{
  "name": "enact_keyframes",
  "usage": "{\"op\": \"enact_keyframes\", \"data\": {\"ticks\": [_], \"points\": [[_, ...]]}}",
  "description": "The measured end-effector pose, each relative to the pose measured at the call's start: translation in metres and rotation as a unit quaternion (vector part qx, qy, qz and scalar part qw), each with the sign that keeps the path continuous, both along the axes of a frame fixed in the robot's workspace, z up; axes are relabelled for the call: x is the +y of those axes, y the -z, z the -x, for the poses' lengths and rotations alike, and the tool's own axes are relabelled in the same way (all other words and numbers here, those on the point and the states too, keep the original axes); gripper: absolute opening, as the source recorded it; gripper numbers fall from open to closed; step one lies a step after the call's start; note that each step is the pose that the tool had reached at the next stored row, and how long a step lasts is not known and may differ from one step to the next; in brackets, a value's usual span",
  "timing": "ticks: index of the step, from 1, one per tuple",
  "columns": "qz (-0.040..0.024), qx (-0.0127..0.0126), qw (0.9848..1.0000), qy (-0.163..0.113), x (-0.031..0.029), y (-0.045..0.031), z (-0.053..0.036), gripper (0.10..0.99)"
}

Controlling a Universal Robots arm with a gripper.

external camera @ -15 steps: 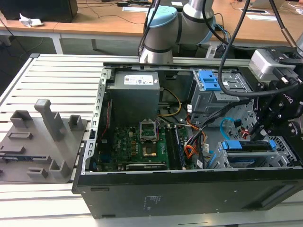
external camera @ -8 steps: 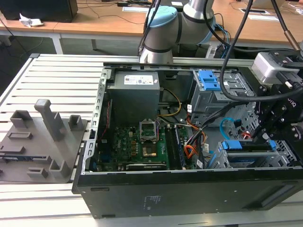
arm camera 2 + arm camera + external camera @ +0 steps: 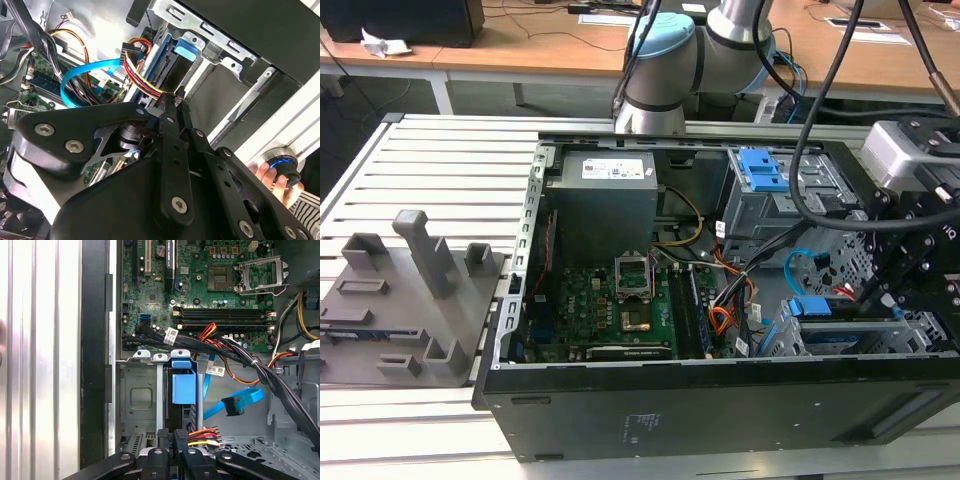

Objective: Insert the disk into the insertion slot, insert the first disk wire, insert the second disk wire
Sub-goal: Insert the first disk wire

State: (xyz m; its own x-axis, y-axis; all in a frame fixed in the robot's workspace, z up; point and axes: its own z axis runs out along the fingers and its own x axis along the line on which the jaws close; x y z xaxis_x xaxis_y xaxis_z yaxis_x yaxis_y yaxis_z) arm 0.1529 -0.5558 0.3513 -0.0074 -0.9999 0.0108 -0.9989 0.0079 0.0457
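The disk, black with a blue tab, sits inside the insertion slot, the low grey cage at the exterior view's right. My gripper is shut on the first disk wire, a red, yellow and black bundle. It holds the bundle's black plug end at the disk's rear edge. The second disk wire, a flat light-blue cable with a small black plug, lies loose beside the cage, apart from my gripper. In the exterior view my gripper hangs over the cage.
The taller cage with a blue latch stands behind the slot. Black cable bundles cross above the motherboard. A bundle of thin orange wires lies nearby. A person's hand rests by a blue-lit knob outside the case.
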Motion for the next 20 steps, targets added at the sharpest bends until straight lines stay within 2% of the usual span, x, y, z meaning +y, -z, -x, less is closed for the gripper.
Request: {"op": "enact_keyframes", "data": {"ticks": [13,18,20], "points": [[0.0000,0.0000,1.0000,0.000,-0.0120,0.0000,-0.0001,0.165],[0.0000,0.0000,1.0000,0.000,-0.0205,0.0000,0.0000,0.165],[-0.0005,0.0000,1.0000,0.000,-0.0208,0.0001,0.0000,0.165]]}}
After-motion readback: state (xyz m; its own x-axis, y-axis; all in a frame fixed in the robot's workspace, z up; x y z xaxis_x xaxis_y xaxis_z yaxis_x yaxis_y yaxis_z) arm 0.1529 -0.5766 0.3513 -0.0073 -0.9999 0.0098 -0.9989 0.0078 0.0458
